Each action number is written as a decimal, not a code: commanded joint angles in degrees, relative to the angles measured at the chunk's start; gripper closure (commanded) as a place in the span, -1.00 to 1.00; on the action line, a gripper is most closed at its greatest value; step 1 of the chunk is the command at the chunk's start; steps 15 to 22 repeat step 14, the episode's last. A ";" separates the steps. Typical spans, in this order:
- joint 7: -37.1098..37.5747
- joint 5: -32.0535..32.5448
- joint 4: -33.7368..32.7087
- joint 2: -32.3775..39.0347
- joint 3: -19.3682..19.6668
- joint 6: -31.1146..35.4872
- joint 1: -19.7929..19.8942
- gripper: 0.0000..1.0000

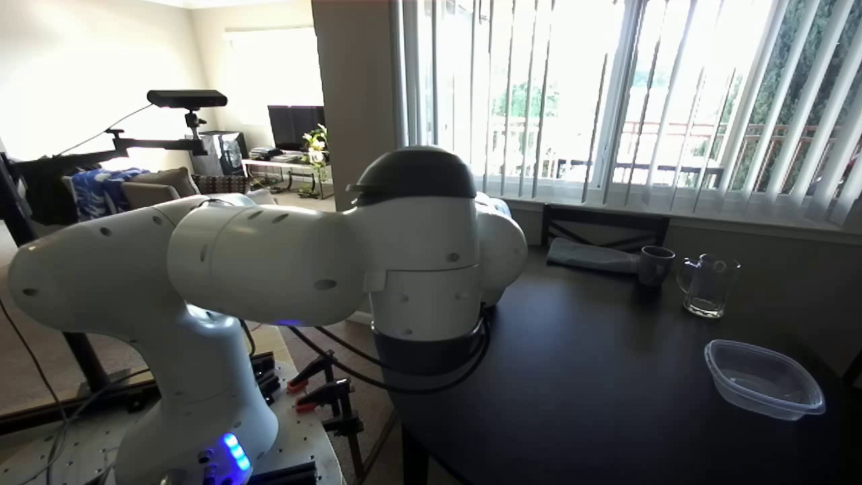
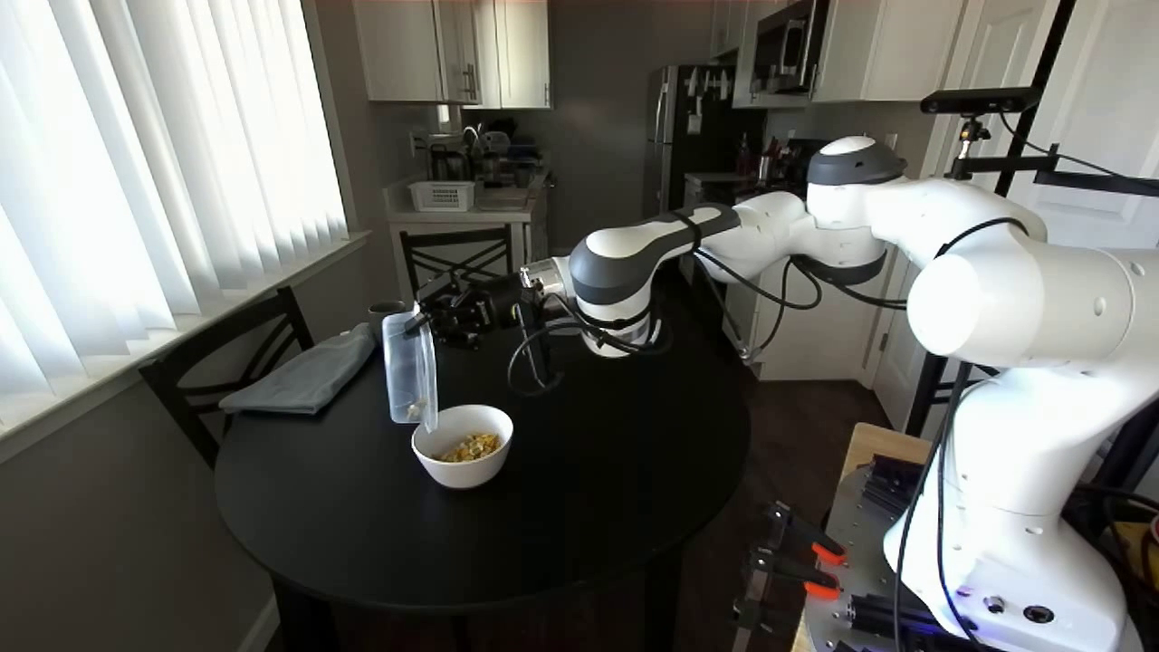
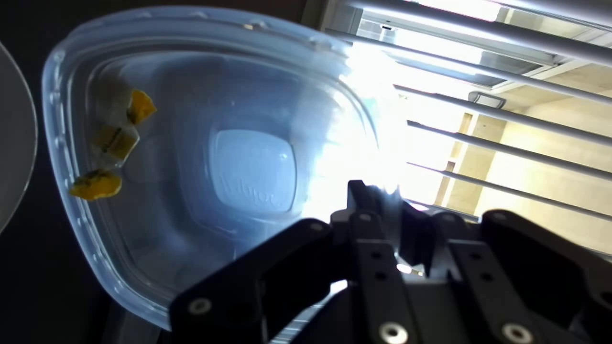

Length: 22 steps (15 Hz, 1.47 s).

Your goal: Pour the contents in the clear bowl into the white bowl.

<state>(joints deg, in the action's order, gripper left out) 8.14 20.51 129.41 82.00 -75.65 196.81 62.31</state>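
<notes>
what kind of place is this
Probably a home's dining area and kitchen: an exterior view shows a black dining table, with a refrigerator and a microwave beyond it.

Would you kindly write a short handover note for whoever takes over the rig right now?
Gripper: closed on the rim of the clear bowl.
Where things are: the clear bowl is held steeply tilted, its lower edge close to the white bowl, which stands upright on the table; the wrist view shows a narrow gap between their rims.
Done: a heap of the contents lies in the white bowl.
Left: at least three pieces are in the clear bowl, near its lower edge; tipping it further over the white bowl would probably drop them.
</notes>
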 commanded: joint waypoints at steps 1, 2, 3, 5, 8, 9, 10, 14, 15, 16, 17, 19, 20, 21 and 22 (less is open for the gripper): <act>-4.25 1.20 1.88 7.01 -2.77 -2.49 3.97 0.97; 3.53 4.98 3.26 2.25 -2.49 -0.83 3.81 0.97; 2.83 5.41 3.09 2.77 -2.30 -0.63 3.92 0.97; 4.10 7.65 3.10 2.59 -1.92 -0.18 3.94 0.97; 4.37 9.07 2.91 2.50 -1.34 0.15 3.80 0.97; 4.14 9.02 2.79 2.50 -1.15 0.25 3.71 0.97; 4.02 8.65 2.66 2.50 -0.98 0.46 3.60 0.97; -1.57 2.87 2.94 2.05 -0.85 0.47 3.44 0.97; -1.57 2.87 2.94 2.05 -0.85 0.47 3.44 0.97; -1.57 2.87 2.94 2.05 -0.85 0.47 3.44 0.97; -1.57 2.87 2.94 2.05 -0.85 0.47 3.44 0.97; -1.57 2.87 2.94 2.05 -0.85 0.47 3.44 0.97; -1.57 2.87 2.94 2.05 -0.85 0.47 3.44 0.97; -1.57 2.87 2.94 2.05 -0.85 0.47 3.44 0.97; -1.57 2.87 2.94 2.05 -0.85 0.47 3.44 0.97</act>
